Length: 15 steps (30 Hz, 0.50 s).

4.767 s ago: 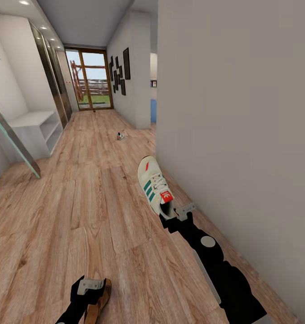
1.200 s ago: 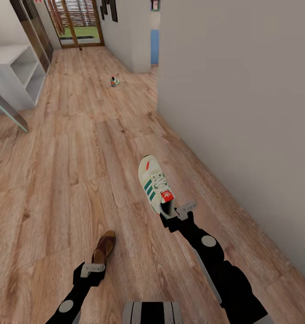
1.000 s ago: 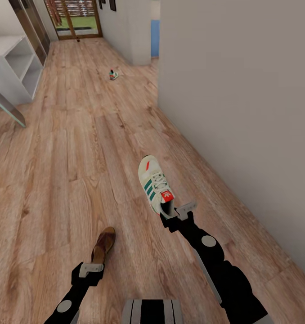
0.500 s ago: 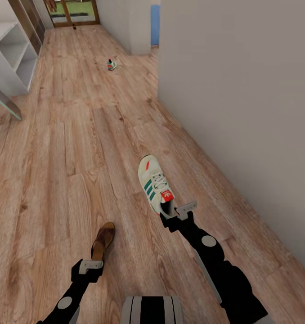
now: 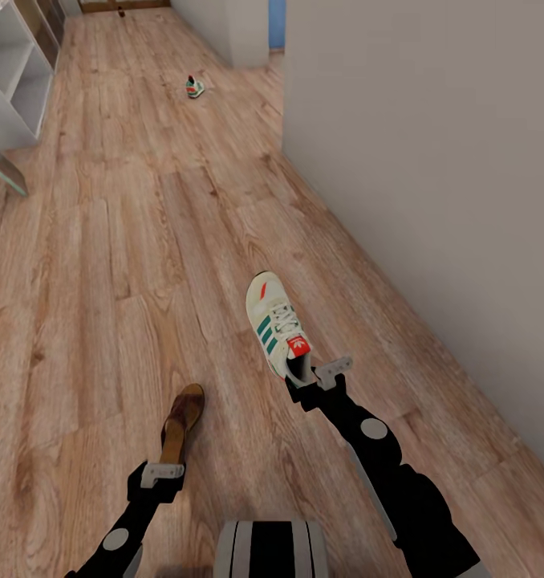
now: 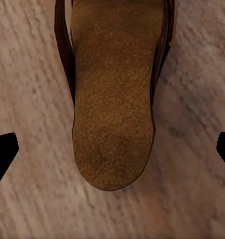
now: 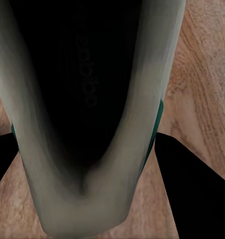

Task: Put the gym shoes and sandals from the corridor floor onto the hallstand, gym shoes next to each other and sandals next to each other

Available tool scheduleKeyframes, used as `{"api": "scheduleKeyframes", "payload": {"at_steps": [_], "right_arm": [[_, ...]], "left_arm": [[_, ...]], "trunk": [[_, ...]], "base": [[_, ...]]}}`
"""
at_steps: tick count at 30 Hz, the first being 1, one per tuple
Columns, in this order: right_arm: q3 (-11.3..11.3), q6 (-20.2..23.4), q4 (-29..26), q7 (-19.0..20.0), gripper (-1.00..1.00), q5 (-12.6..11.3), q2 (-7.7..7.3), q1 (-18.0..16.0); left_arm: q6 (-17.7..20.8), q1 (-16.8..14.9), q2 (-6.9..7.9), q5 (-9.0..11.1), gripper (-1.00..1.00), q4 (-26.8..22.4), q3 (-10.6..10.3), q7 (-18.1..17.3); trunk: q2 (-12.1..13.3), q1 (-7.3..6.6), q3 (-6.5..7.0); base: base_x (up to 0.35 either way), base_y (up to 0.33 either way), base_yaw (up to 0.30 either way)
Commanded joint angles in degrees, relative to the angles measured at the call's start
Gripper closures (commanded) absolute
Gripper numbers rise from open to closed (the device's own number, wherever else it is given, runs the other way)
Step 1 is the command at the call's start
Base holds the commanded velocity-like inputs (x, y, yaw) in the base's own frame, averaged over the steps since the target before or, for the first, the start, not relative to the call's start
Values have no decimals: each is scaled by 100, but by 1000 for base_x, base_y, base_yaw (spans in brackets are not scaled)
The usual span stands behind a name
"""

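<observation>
My right gripper is shut on the heel of a white gym shoe with green stripes, holding it toe-forward above the corridor floor. In the right wrist view the fingers press both sides of the gym shoe's heel. A brown sandal lies on the floor just ahead of my left gripper. That left gripper is open, its fingertips wide apart on either side of the sandal's tan footbed without touching it. A second gym shoe lies far down the corridor. The hallstand is mostly out of view.
A grey wall runs close along my right side. A white open shelf unit stands at the far left, with a slanted grey edge in front of it. A small dark object lies at the corridor's far end.
The whole view has tilted down, so the floor, the far shoe and the sandal slid up the picture. The held gym shoe and both arms kept their places.
</observation>
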Motion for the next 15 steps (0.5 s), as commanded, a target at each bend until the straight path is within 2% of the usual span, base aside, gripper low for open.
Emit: {"api": "scheduleKeyframes", "payload": {"at_steps": [1,9,15], "right_arm": [[-5,30,-8,23,100,19,2,-2],[-5,28,-9,23,100,19,2,-2],[-12,30,-9,23,100,19,2,-2]], "left_arm": [[-21,-2,-3,-55,-100,2,22,3],[-23,-3,-3,-55,-100,0,26,3],[-23,-3,-1,-54,-100,0,27,5]], "trunk": [[-1,-1,-10],[-1,-1,-23],[-9,14,-180]], "base": [[0,0,0],[0,0,0],[0,0,0]]}}
